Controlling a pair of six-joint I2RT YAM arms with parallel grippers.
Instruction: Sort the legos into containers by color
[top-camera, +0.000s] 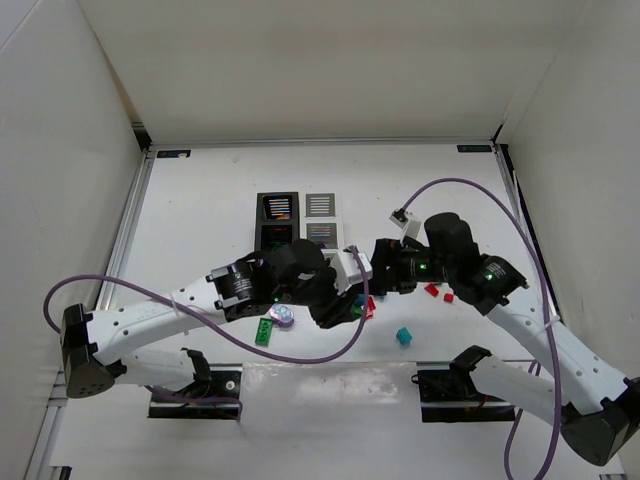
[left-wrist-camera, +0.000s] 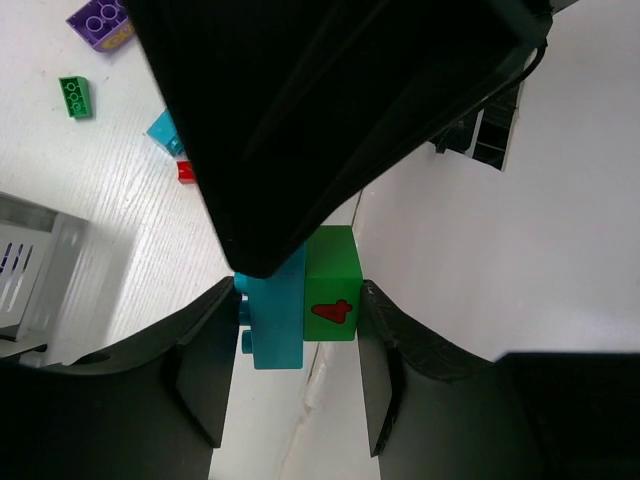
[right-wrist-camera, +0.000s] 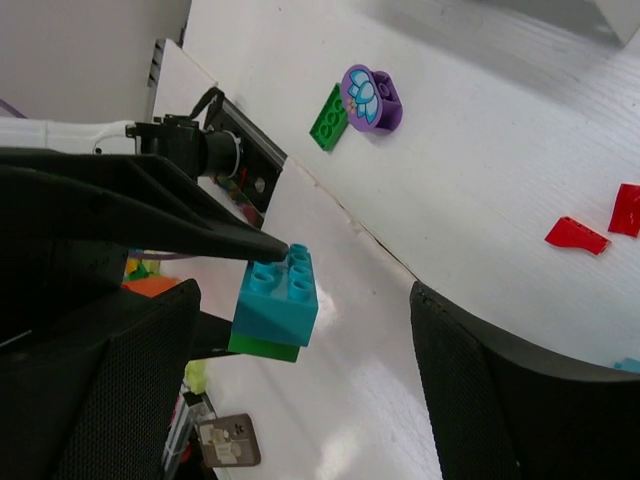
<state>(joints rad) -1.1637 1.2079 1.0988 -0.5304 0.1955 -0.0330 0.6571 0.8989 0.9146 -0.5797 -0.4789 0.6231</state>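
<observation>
- The left fingers (left-wrist-camera: 205, 365) pinch a two-brick stack (left-wrist-camera: 300, 325) clear of the bench (left-wrist-camera: 110, 230). The teal brick (left-wrist-camera: 272, 330) presses studs-first against one finger and the green brick (left-wrist-camera: 332, 285) against the other, so the squeeze runs along the stacking axis
- The right fingers (right-wrist-camera: 110, 390) are spread wide and straddle that same stack. It hangs between them, closer to the finger on the view's left, and seems to touch neither, though the wrist view is tight
- The seam between teal and green runs roughly along the right fingers' closing line, so closing would land on the bricks' side faces. To split the pair they likely need to catch one colour only
- The left arm holds the stack and the right is the free one, already around it
- The containers (top-camera: 295, 222) lie just beyond the meeting fingers, towards the far side of the bench
</observation>
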